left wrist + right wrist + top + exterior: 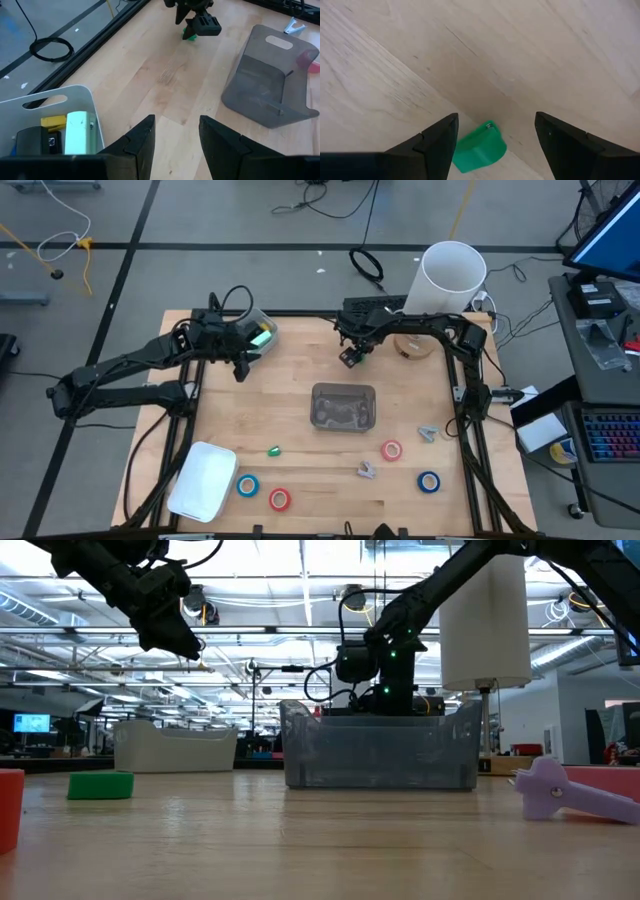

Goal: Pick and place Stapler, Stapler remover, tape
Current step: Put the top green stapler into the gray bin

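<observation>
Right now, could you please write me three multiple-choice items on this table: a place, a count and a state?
1. Where does the clear bin stand?
A mid-table
B at a table corner
C on the floor
2. How many tape rolls lie on the table?
A two
B four
C six
3. How does the right end effector stand?
A shut on a roll
B shut, empty
C open

A: the high view shows wood on every side of the bin.
B: two blue and two red show.
C: its wrist view shows fingers wide apart, gripping nothing.
</observation>
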You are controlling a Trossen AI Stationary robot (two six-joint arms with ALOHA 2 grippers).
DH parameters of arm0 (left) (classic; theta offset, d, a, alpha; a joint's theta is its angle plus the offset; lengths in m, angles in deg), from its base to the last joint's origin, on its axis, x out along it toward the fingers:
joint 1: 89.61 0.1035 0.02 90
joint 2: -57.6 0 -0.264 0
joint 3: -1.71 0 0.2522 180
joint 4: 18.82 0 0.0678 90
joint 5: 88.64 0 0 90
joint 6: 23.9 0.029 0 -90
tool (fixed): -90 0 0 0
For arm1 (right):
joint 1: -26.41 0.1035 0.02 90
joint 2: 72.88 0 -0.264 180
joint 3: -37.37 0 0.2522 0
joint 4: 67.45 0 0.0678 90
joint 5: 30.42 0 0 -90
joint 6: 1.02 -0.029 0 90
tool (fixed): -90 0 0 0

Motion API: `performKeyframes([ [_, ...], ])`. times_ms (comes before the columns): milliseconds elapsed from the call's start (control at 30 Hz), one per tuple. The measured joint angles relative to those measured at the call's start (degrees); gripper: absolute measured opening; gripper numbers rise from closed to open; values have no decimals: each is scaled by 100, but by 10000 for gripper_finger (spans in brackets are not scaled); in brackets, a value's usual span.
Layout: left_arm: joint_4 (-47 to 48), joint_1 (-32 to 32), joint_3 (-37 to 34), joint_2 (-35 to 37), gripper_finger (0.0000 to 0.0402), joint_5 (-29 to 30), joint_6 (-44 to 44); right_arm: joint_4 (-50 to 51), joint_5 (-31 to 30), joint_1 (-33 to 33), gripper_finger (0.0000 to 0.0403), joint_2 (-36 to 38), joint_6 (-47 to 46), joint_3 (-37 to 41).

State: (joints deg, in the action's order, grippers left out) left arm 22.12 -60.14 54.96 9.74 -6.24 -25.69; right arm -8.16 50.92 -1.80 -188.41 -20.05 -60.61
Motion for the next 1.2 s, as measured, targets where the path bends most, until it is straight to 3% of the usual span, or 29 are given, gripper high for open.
performKeyframes([
  [200, 0, 0, 0, -2, 152, 0, 0, 55, 432, 0, 270, 0, -421, 0],
  [767, 0, 0, 0, -1, 152, 2, 2, 222, 587, 15, 263, 0, -1809, 0],
  [1200, -1, 0, 0, -2, 152, 2, 5, 118, 585, 15, 199, 0, -2328, 2],
])
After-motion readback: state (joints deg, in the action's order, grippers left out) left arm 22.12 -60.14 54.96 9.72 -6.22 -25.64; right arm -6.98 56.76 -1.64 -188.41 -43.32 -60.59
